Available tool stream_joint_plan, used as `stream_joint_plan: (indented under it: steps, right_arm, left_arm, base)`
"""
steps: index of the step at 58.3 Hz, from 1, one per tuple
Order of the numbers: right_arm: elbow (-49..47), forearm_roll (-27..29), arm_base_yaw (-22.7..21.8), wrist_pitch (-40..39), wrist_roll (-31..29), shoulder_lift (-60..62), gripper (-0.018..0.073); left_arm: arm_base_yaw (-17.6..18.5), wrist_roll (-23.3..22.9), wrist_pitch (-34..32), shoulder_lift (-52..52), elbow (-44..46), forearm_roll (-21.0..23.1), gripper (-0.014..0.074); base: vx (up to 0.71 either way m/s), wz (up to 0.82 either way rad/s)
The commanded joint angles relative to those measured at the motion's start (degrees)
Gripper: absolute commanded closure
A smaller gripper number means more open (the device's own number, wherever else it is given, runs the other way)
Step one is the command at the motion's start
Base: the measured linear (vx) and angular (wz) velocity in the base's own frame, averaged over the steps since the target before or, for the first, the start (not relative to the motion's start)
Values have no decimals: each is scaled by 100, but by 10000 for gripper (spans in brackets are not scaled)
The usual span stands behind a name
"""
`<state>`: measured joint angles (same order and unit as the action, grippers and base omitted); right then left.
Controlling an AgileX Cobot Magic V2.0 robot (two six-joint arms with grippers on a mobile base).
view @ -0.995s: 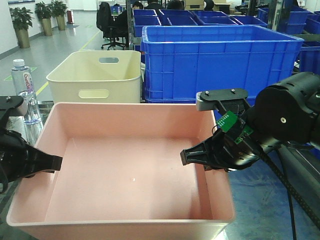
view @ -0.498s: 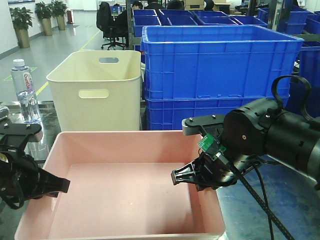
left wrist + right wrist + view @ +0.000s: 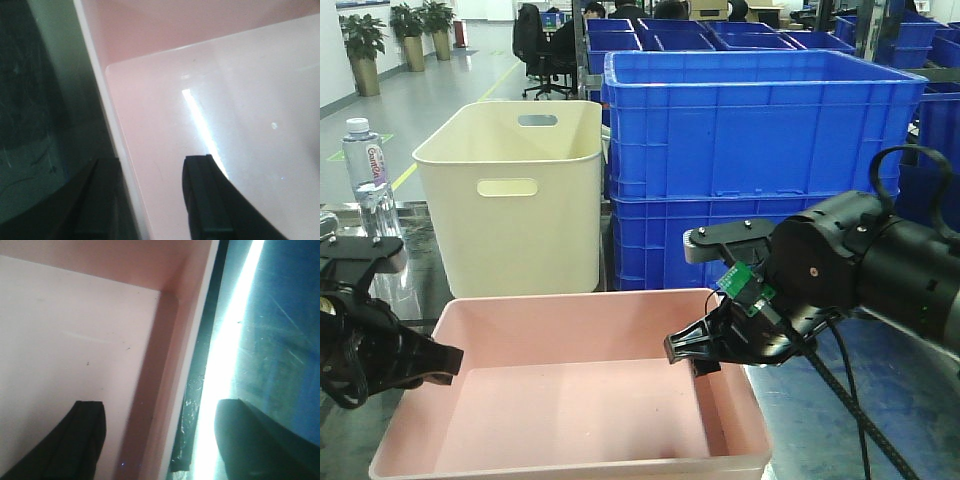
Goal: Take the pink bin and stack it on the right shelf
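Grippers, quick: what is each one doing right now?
Left end effector: open, fingers straddling the pink bin's left wall.
Right end effector: open, fingers straddling the bin's right wall.

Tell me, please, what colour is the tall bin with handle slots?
The tall bin is cream; it shows best in the front-facing view.
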<state>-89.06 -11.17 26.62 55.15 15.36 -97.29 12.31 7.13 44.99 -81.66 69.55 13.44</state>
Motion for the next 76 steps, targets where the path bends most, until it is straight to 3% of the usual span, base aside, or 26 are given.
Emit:
stream_joint_plan:
  steps: [1, 8, 15, 17, 25, 33, 41, 47, 54, 76]
  right_arm:
    - [-213, -293, -35, -153, -40, 567, 37]
    - [-194, -510, -35, 35, -105, 1058, 164]
    - [-84, -550, -35, 109, -345, 1674, 484]
    - [63, -527, -35, 33, -415, 1929, 574]
    - [1338, -491, -35, -1093, -451, 3261, 573]
    - [3369, -491, -35, -2764, -402, 4843, 572]
    - [5293, -497, -35, -4660, -390, 6015, 571]
    - [6094, -497, -35, -5652, -390, 6355, 569]
    - [6352, -490, -35, -5782, -380, 6385, 568]
    - [6358, -490, -35, -5660, -385, 6385, 568]
  left_arm:
    - [35, 43, -125, 432, 370, 131, 200]
    - [35, 43, -83, 936, 391, 116, 364]
    - [35, 37, -7, 1684, 274, 39, 610]
    - [35, 44, -69, 1956, 131, 33, 608]
    - [35, 160, -682, 3292, -967, 33, 606]
    - [35, 250, -1565, 4887, -2576, 39, 606]
    - [35, 238, -2960, 6047, -4183, 245, 604]
    - [35, 238, -4079, 6511, -4899, 247, 604]
    - [35, 238, -4532, 6615, -5097, 247, 604]
    - [35, 238, -4499, 6609, -5097, 235, 604]
  base:
    - [0, 0]
    - [0, 0]
    - [0, 0]
    - [0, 0]
    - [0, 0]
    - [0, 0]
    - [0, 0]
    - [0, 0]
    - [0, 0]
    - [0, 0]
